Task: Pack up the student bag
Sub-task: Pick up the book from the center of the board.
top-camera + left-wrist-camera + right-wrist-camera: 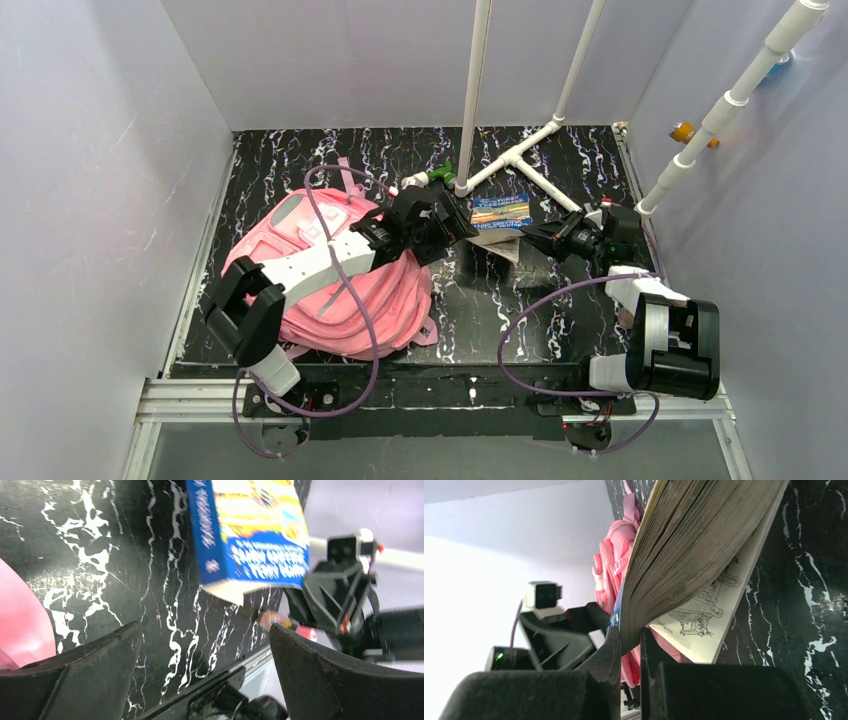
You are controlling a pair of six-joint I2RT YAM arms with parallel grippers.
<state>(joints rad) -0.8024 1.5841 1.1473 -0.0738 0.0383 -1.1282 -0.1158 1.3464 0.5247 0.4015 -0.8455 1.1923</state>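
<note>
- The right gripper [629,641] is nearest the right wrist camera, its fingers pinched shut on a thick wad of pages of the book [694,545]. The back leaf, with a cartoon on it, hangs loose outside the grip.
- The left gripper [204,630] has its jaws spread wide with nothing between them. It faces the book's blue and yellow cover above the black marbled table [480,310].
- The student bag [385,300] lies slumped on the left side of the table, under the left arm. The book is held to its right, apart from it.
- The bag looks light, soft and floppy, so its mouth would likely sag shut unless one side is lifted.
- A fabric edge beside the zipper, or the top loop, seems the best hold; the broad panels would only bunch.
- I cannot tell whether the main zipper is open.
</note>
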